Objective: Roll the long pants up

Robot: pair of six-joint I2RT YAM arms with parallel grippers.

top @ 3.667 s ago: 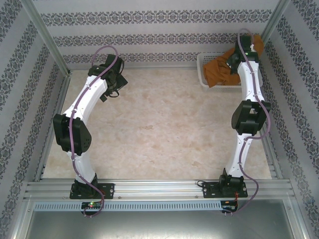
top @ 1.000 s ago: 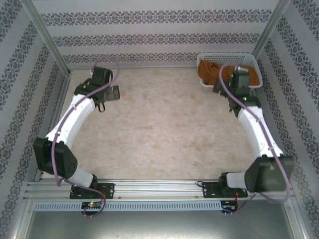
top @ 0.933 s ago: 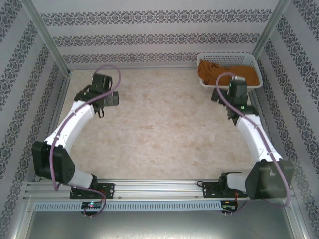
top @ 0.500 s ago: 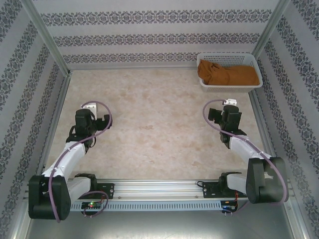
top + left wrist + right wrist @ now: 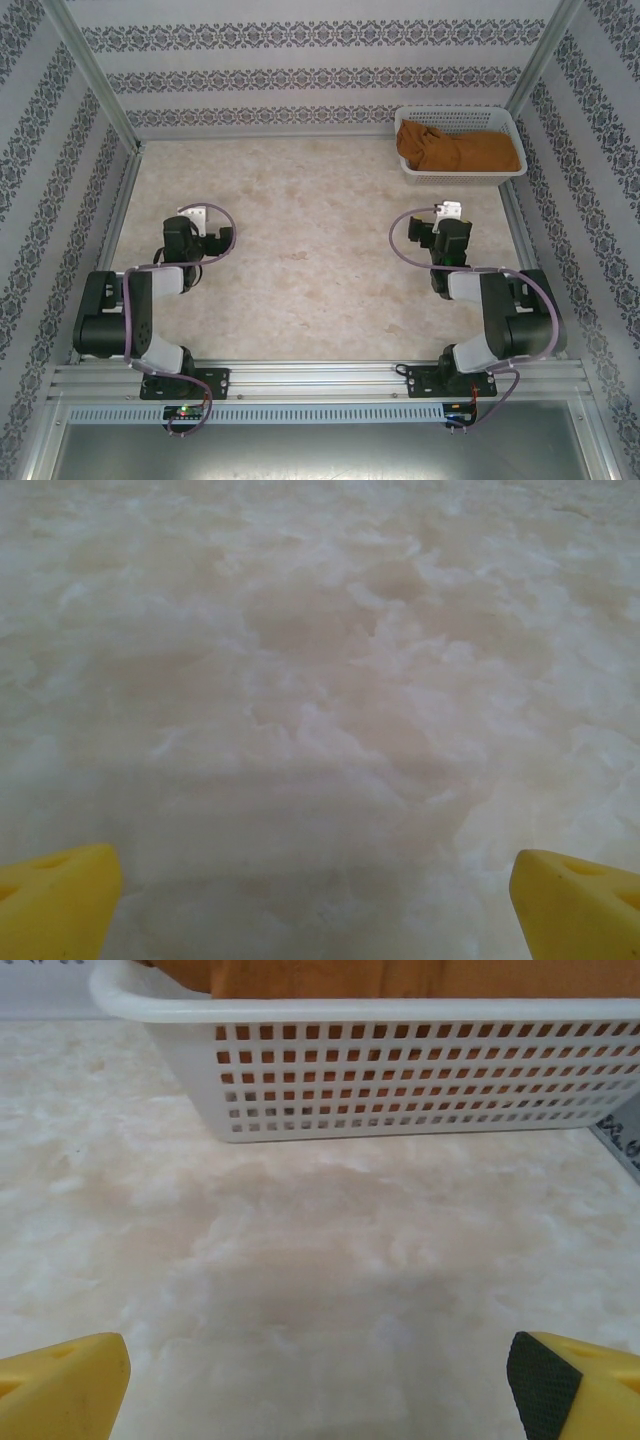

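Note:
The long pants [image 5: 458, 148] lie bunched as a rust-brown heap inside a white basket [image 5: 409, 170] at the table's far right corner; their orange cloth [image 5: 400, 977] shows above the basket's mesh wall [image 5: 420, 1080] in the right wrist view. My right gripper [image 5: 441, 226] is low over the table, short of the basket, open with nothing between its yellow fingertips [image 5: 60, 1384]. My left gripper [image 5: 197, 229] hovers over bare marble on the left, open and holding nothing, its yellow fingertips [image 5: 56, 899] wide apart.
Both arms are folded back near their bases at the near rail [image 5: 320, 380]. Patterned walls and metal posts enclose the table on three sides. The marble tabletop [image 5: 310, 240] lies between the arms.
Both arms have drawn back from the far side and folded low toward the near edge. The right gripper has left the basket, where the pants stay.

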